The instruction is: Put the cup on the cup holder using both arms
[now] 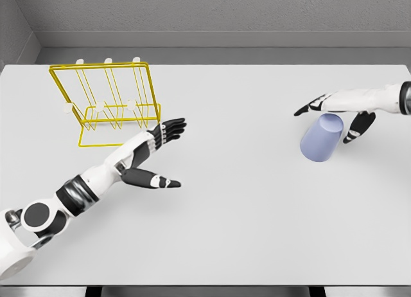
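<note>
So the pale blue cup (322,137) sits at about 3 o'clock on the white table (244,220), right hand (343,110) just beside it, fingers spread, gripping nothing. The left hand (154,152) is open too, near the yellow wire cup holder (106,98) at 10 o'clock.

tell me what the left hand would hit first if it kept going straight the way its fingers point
Probably nothing: the left hand points up and right across bare table, passing right of the yellow cup holder and well left of the cup. Depth is hard to judge.
</note>
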Tool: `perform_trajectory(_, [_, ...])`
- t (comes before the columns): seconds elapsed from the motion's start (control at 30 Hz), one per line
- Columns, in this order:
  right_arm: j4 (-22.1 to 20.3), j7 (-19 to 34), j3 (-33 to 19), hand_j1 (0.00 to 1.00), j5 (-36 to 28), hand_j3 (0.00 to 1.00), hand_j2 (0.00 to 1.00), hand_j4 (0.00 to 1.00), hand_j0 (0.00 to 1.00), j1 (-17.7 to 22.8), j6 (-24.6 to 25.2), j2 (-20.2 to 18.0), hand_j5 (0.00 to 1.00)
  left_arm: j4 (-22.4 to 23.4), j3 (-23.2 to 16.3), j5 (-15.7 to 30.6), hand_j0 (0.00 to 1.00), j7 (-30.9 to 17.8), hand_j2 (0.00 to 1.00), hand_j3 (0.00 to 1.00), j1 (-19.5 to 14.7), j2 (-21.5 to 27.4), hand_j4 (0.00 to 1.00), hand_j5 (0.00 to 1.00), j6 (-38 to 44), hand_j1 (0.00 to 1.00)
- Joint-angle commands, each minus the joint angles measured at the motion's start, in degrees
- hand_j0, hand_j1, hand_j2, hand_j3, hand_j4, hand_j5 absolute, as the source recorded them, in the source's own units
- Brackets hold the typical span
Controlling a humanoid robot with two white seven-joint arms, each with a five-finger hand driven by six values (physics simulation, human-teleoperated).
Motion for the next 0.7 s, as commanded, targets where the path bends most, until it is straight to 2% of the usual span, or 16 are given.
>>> perform_trajectory(0.0, [-0.3, 0.0, 0.6, 1.00, -0.3, 1.00, 1.00, 1.00, 1.00, 0.0, 0.1, -0.1, 1.00, -1.3, -0.5, 0.0, 1.00, -0.3, 1.00, 1.00, 0.1, 2.6, 1.00, 1.00, -6.1, 1.00])
perform_trajectory(0.13, [-0.3, 0.0, 1.5, 1.00, -0.3, 1.00, 1.00, 1.00, 1.00, 0.0, 0.1, -0.1, 1.00, -1.2, -0.3, -0.2, 1.00, -2.0, 1.00, 1.00, -0.2, 4.9, 1.00, 1.00, -6.4, 1.00])
perform_trajectory(0.5, [-1.7, 0.0, 1.5, 1.00, -0.3, 1.00, 1.00, 1.00, 1.00, 0.0, 0.1, -0.1, 1.00, -1.1, -0.1, -0.2, 1.00, -2.5, 1.00, 1.00, -0.1, 4.6, 1.00, 1.00, -6.2, 1.00])
perform_trajectory(0.67, [-1.7, 0.0, 1.6, 0.96, -0.3, 0.96, 0.96, 0.96, 0.96, 0.0, 0.1, -0.1, 0.96, -1.1, -0.1, -0.2, 1.00, -2.5, 1.00, 1.00, -0.2, 4.5, 1.00, 1.00, -6.2, 1.00])
